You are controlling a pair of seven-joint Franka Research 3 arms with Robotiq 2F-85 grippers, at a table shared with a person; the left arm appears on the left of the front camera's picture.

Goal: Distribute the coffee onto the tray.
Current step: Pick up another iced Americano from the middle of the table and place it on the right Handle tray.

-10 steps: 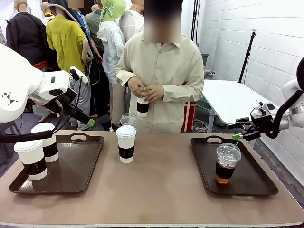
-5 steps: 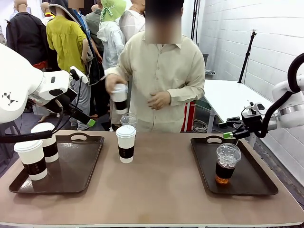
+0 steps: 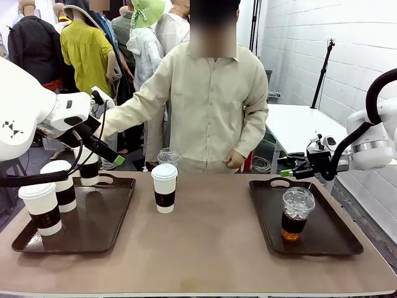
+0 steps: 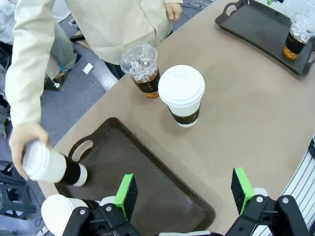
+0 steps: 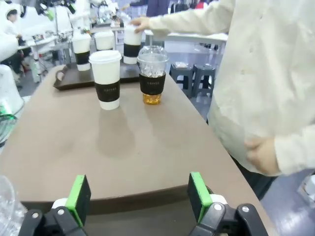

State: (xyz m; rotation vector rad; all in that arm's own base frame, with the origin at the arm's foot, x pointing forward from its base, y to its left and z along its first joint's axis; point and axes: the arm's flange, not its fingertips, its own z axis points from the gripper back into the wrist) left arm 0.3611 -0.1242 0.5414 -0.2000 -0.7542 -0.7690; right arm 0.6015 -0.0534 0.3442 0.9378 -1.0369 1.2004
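Paper cup [image 4: 51,166] tilts in person's outstretched hand [image 4: 22,141], seemingly touching tray [image 4: 147,184].

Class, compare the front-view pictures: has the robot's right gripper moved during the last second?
Yes. The right gripper has shifted toward picture left: it was well to the right of the right tray's handle, and it now hangs nearly above that handle.

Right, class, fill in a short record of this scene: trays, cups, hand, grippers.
Left tray: two paper cups standing on it
Person's hand: holds third paper cup tilted at that tray's handle end
Table middle: fourth paper cup and an iced drink, off both trays
Right tray: second iced drink
Left gripper: open, empty
Right gripper: open, empty
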